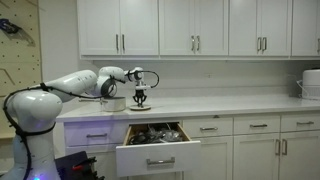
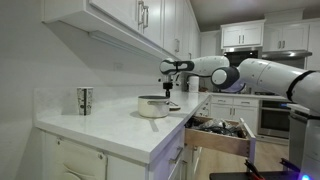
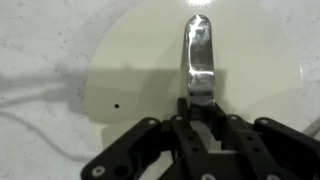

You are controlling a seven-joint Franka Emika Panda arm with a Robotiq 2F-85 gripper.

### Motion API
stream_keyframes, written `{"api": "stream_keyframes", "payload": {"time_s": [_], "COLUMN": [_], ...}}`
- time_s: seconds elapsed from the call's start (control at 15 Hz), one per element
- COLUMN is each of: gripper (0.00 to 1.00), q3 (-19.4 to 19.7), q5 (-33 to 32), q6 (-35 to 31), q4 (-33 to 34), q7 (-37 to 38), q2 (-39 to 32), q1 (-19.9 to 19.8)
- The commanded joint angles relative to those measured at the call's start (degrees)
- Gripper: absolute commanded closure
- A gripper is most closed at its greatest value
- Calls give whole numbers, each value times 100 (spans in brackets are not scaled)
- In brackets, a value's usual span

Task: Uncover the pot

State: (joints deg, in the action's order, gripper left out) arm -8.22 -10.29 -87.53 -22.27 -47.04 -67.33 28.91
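**Reference item: the pot.** In an exterior view the pot [image 2: 152,107] stands upright on the white countertop [image 2: 110,125], near the counter's front edge. It is a squat, pale metal vessel.

**Cover.** In the wrist view a pale round lid [image 3: 130,60] fills most of the frame, with marbled counter surface showing around its edge. A polished metal strip, the lid handle [image 3: 198,55], runs across the middle of the lid. A small dark vent hole [image 3: 117,103] lies to one side of the handle. The lid lies on the countertop beside the pot.

**Tool.** The gripper [image 3: 198,105] points straight down over the lid. Its fingers are drawn in against both sides of the near end of the lid handle, pinching it. In both exterior views the gripper [image 2: 168,92] hangs directly above the lid, with the arm reaching in horizontally [image 1: 140,98].

**Surroundings, relative to the pot.**
- A white cup [image 2: 85,100] with a dark pattern stands on the counter well apart from the pot, nearer the wall.
- The pale round lid [image 2: 174,105] lies just beside the pot, on the side away from the cup.
- An open drawer [image 2: 220,128] projects from the cabinet front below the pot and holds assorted utensils [image 1: 155,133].
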Motion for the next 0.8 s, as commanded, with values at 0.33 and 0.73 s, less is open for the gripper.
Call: {"api": "stream_keyframes", "payload": {"time_s": [0.33,0.73], "gripper": [28,0], "q3": [102,115], "q5": [-93,-116], "q6": [-233,-282], "q4": [-135,-116], "q7": [75,98], "q2": [193,260], "q1": [71,112]}}
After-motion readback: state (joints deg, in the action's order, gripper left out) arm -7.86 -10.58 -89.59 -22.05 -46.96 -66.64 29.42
